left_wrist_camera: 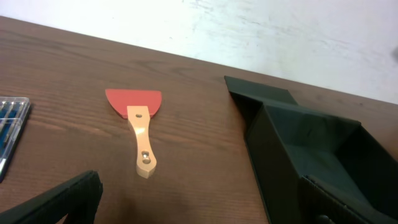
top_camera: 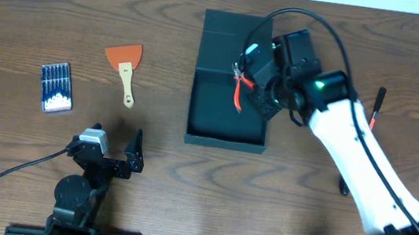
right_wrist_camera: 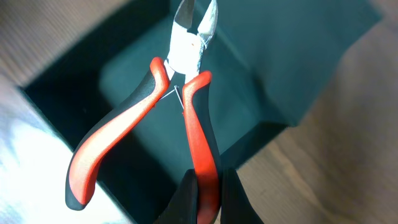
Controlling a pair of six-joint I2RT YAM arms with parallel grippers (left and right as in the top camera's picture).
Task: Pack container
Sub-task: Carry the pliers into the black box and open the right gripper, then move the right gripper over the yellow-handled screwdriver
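The right pincer [right_wrist_camera: 208, 190] is squeezing shut on one handle of the cutters [right_wrist_camera: 186, 106], holding them over the hollow of the container [top_camera: 229, 104]. The container is sitting open on the table [top_camera: 31, 18], its flap lid lying flat beyond its far wall. Since only one handle is being gripped, the tool is likely hanging loosely, so the arm should be lowering it close to the container's floor before letting go, keeping the free handle off the thin walls. The container is showing matte, dark cardboard with square corners. The cutters are showing glossy red-and-black curved grips and a bright steel nose. Left of the container, a scraper [top_camera: 126, 68] is lying flat, with an orange-red blade and a pale wooden handle. Nearer than the container and to its left, the left pincer [top_camera: 122, 159] is resting open and empty.
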